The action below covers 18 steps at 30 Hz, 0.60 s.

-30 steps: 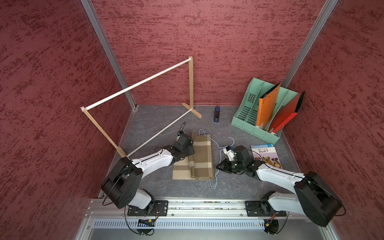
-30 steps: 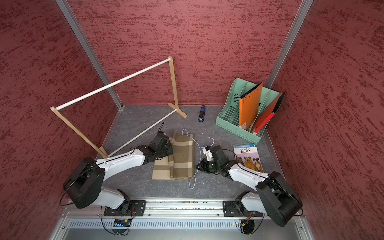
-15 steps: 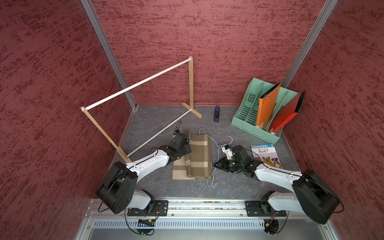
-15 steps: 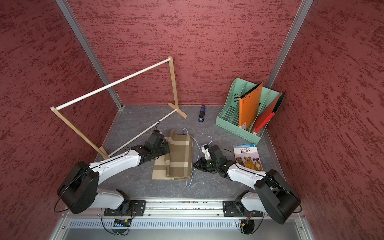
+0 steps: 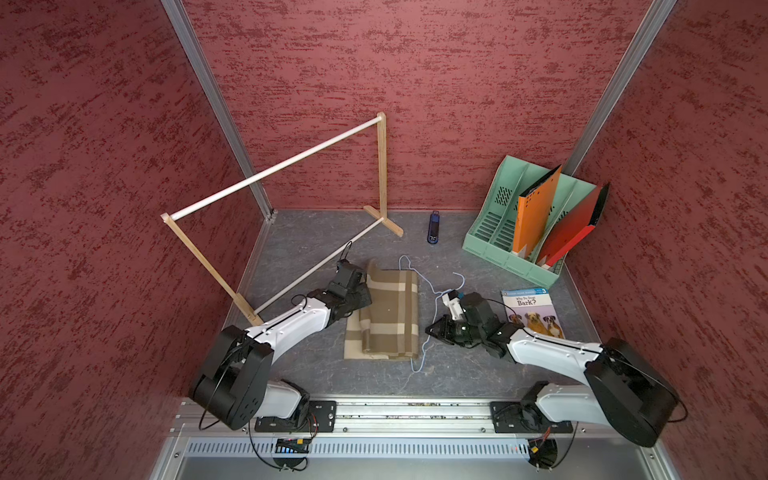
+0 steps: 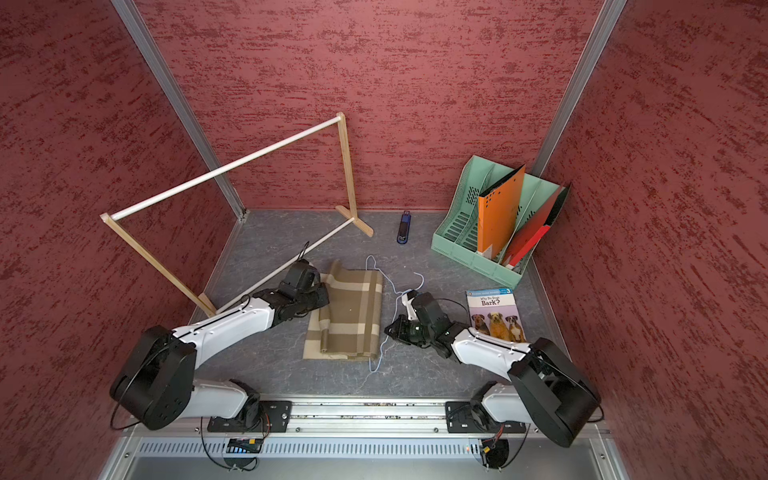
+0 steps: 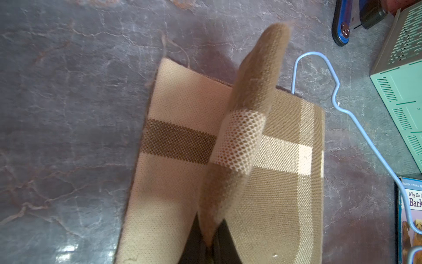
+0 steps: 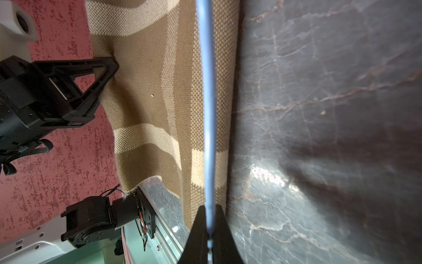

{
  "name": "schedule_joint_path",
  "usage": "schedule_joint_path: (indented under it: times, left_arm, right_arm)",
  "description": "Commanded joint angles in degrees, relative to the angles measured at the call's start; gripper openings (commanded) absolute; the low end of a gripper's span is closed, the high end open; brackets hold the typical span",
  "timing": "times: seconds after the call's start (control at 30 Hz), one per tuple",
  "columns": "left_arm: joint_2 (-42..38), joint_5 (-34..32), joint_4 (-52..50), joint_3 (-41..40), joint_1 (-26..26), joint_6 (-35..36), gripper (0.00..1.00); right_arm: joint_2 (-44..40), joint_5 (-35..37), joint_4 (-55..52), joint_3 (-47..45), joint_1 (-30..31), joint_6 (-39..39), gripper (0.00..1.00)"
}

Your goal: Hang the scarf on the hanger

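The brown-tan plaid scarf (image 5: 388,320) (image 6: 353,316) lies folded on the grey floor between my two arms. My left gripper (image 5: 365,297) (image 7: 210,245) is shut on a raised fold of the scarf (image 7: 246,137) at its left edge. The thin light-blue wire hanger (image 5: 412,362) (image 7: 370,142) (image 8: 209,114) lies along the scarf's right edge, and its bar runs under the cloth. My right gripper (image 5: 428,330) (image 8: 209,228) is shut on the wire beside the cloth.
A wooden rack (image 5: 380,166) with white rods stands at the back left. A blue stapler (image 5: 433,227) lies near the back wall. A mint file tray (image 5: 498,245) holds orange and red folders at the back right. A dog-picture book (image 5: 532,311) lies beside my right arm.
My left gripper has drawn a little to the left with the scarf fold in it. My right gripper and the hanger wire have shifted slightly left toward the scarf.
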Motion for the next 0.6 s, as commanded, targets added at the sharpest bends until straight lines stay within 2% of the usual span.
schedule_joint_path:
  times: [0.0,0.33,0.47,0.57]
  left_arm:
    - [-0.97,-0.35,-0.41,-0.62,1.21,2.04,0.00]
    - [-0.87,0.02,0.51,-2.25,3.01,2.60,0.00]
    - [-0.23,0.59,0.54,-2.01,3.57,3.18,0.03]
    - [0.39,0.52,0.33,-1.81,3.88,3.51,0.10]
  right_arm:
    - [1.10,1.63,1.90,1.59,0.94,0.88,0.00]
    - [0.69,2.62,1.53,1.70,1.27,1.11,0.00]
    - [0.82,2.49,1.70,1.78,1.29,1.18,0.00]
    - [1.07,2.92,1.94,1.86,1.27,1.38,0.00]
